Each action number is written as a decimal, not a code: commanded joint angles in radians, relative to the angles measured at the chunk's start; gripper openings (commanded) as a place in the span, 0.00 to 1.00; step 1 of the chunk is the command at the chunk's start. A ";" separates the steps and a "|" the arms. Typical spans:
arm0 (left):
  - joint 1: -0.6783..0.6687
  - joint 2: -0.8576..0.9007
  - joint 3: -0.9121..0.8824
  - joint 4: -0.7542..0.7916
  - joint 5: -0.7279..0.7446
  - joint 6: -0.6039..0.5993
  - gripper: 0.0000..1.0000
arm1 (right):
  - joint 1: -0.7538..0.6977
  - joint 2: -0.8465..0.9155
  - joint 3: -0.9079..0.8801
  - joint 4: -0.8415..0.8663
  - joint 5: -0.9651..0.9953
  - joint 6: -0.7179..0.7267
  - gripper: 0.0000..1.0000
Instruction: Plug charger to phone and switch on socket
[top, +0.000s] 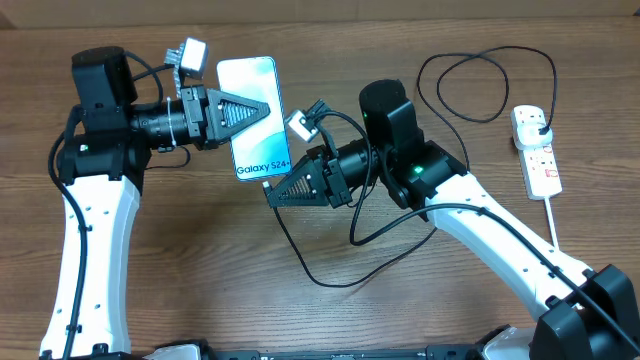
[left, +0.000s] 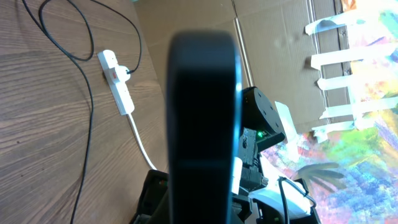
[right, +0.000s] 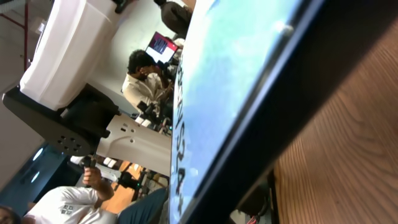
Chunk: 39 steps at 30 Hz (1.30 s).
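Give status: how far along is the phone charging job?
Done: the charger is plugged into the socket. In hand: left fingers clamp the phone; right fingers, apparently shut on the charger's tip, sit at the phone's lower edge. Left: seating the tip, unconfirmed here, then switching the socket on.

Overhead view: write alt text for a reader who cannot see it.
The left gripper holds a lit phone above a wooden table while the right gripper holds the charger by its tip at the phone's lower end. Its black cable loops to a white socket at far right.
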 joint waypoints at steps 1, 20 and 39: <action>-0.012 -0.015 0.010 0.006 0.028 0.020 0.04 | 0.003 -0.001 0.004 0.008 -0.014 0.000 0.04; -0.013 -0.015 0.010 0.005 0.027 0.020 0.04 | -0.018 -0.001 0.004 0.097 -0.013 0.030 0.04; -0.013 -0.015 0.010 0.006 0.005 0.044 0.04 | -0.018 -0.001 0.004 0.135 -0.006 0.053 0.04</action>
